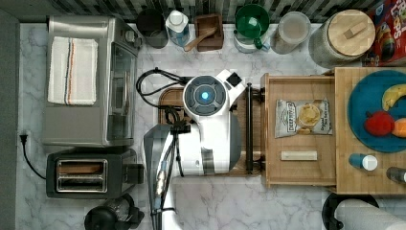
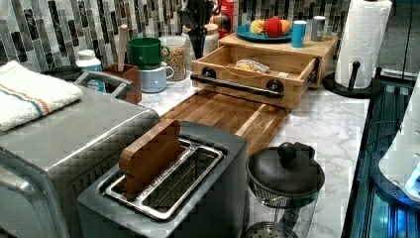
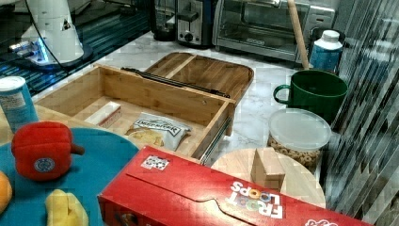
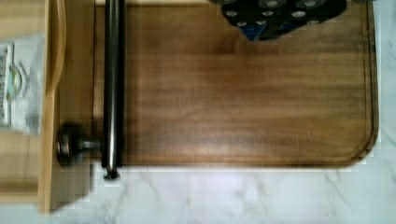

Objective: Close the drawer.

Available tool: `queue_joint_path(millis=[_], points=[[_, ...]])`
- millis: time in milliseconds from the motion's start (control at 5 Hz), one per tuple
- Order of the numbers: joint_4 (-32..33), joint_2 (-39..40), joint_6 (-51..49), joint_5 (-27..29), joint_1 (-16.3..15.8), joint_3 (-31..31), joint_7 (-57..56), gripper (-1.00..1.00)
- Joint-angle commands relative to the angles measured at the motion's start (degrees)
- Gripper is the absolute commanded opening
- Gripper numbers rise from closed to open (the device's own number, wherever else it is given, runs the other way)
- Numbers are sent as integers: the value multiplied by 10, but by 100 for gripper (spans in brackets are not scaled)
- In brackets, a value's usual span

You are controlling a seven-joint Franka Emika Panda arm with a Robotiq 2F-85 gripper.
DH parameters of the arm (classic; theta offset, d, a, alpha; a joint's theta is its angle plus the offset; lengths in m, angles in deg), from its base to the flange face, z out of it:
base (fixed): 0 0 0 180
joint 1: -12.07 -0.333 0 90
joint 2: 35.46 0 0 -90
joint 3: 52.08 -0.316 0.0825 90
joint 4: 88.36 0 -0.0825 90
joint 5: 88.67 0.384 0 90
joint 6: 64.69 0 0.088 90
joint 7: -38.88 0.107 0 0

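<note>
My arm (image 1: 210,129) has a glossy white shell with rounded segments. One joint ends in a round grey cap (image 1: 205,96) with a glowing blue light at its centre. A grey band crosses the white shell lower down. Black cables (image 1: 153,79) loop beside the cap and run along a grey link. In the wrist view, my black flange (image 4: 280,14) carries several silver screw heads.
</note>
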Motion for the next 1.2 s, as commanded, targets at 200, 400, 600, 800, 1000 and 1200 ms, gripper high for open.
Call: queue_joint_path(millis=[200, 400, 600, 800, 1000, 1200], points=[[39, 86, 79, 17, 3, -9, -114, -100], [47, 98, 94, 2, 1, -5, -93, -100], [49, 97, 94, -8, 0, -1, -94, -100], [52, 93, 98, -22, 6, 5, -100, -100], [78, 85, 157, -69, 10, 19, -95, -100], [85, 92, 201, -81, 34, 27, -121, -100]])
